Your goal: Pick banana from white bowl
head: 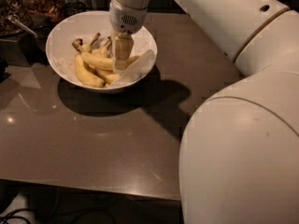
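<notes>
Inside the white bowl: a handful of bananas piled on a thin white paper lining, which sticks up at the bowl's right side.
Bowl position: far left part of the dark table, casting a wide shadow to the near right.
Banana: the longest, nearly straight one. It lies across the pile on top, with its dark stub stem pointing to the back left and its other end toward the paper.
Other bananas: shorter and more curved, lying under and in front of the long one. Their stems fan toward the back of the bowl.
Gripper: lowered into the bowl from above, pointing straight down, right over the right half of the long banana and touching or almost touching it.
Grip state: cannot tell whether it is apart or clamped on the fruit.
Arm: large white links fill the right side of the view, and the wrist sits above the bowl's back rim.
Back left corner: dim clutter beside the bowl, too dark to identify.
</notes>
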Controlling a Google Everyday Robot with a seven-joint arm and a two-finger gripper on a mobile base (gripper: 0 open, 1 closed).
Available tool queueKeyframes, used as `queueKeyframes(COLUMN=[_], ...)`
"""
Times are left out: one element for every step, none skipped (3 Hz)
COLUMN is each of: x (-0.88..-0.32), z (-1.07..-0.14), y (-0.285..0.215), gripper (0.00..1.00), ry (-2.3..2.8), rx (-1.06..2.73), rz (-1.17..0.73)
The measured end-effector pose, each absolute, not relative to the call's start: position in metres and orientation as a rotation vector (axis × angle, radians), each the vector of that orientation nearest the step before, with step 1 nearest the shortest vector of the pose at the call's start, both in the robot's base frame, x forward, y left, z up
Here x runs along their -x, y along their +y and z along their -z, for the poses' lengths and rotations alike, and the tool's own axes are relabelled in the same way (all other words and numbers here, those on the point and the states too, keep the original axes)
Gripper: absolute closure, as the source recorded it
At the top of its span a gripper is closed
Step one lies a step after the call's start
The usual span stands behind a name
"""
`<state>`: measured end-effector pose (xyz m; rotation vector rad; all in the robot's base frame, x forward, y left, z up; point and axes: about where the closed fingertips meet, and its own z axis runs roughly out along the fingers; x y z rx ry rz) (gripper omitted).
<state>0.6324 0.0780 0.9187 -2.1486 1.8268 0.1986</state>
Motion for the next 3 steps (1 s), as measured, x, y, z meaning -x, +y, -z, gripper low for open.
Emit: queueKeyframes(x=[-0.6364,-0.6415,-0.6443], z=[-0.9227,-0.9247,-0.9186], y=[0.0814,0.0861,0.0899], gripper=[0.23,0.24,0.32], ry=[1.827,1.825,1.834], rx=[2.161,2.176,2.189], rz=[-0.197,-0.196,-0.206])
